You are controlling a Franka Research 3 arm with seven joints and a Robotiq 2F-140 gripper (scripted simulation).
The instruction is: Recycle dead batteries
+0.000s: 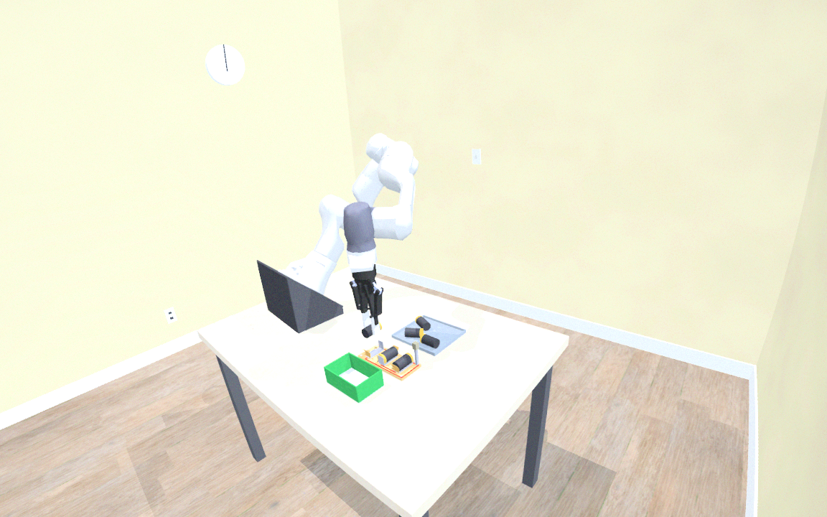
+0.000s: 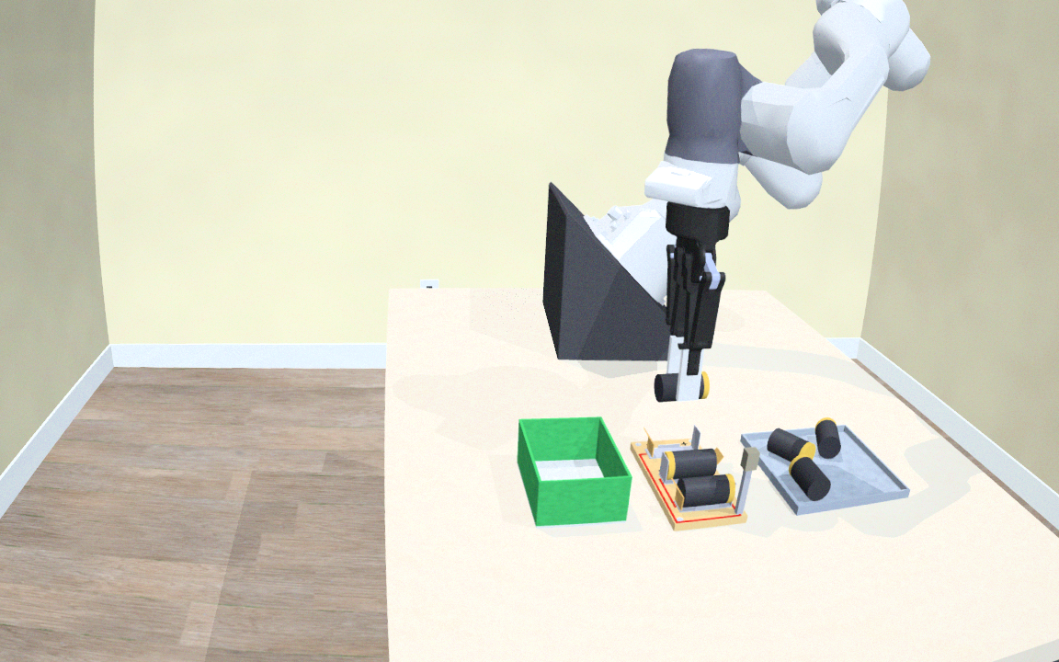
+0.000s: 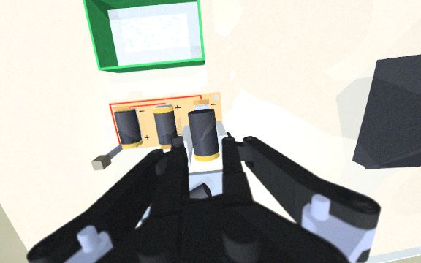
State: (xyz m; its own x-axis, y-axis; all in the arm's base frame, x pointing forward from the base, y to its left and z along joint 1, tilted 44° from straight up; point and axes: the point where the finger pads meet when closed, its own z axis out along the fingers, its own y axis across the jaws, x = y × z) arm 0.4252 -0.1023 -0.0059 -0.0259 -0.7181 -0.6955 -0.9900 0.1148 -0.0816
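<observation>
My gripper point(image 1: 371, 326) point(image 2: 686, 386) point(image 3: 204, 132) is shut on a black battery with a yellow end point(image 1: 366, 332) point(image 2: 665, 387) point(image 3: 203, 131), held level above the table, behind the holder board. The holder board point(image 2: 714, 522) point(image 3: 146, 122) has one battery point(image 1: 388, 354) point(image 2: 694, 463) point(image 3: 165, 126) in its middle bay and another battery point(image 1: 402, 362) point(image 2: 706, 490) point(image 3: 128, 128) in an end bay. The other end bay is empty. The green box point(image 1: 341, 385) point(image 2: 583, 500) point(image 3: 102, 44) stands upright and empty. The grey tray point(image 1: 449, 332) point(image 2: 854, 485) holds three batteries. No lit bulb can be made out.
A small grey-brown block point(image 1: 416, 345) point(image 2: 749, 459) point(image 3: 101, 162) stands on a post at the board's end, between board and tray. A large dark wedge point(image 1: 294, 305) point(image 2: 608, 321) point(image 3: 404, 113) stands at the back near the arm's base.
</observation>
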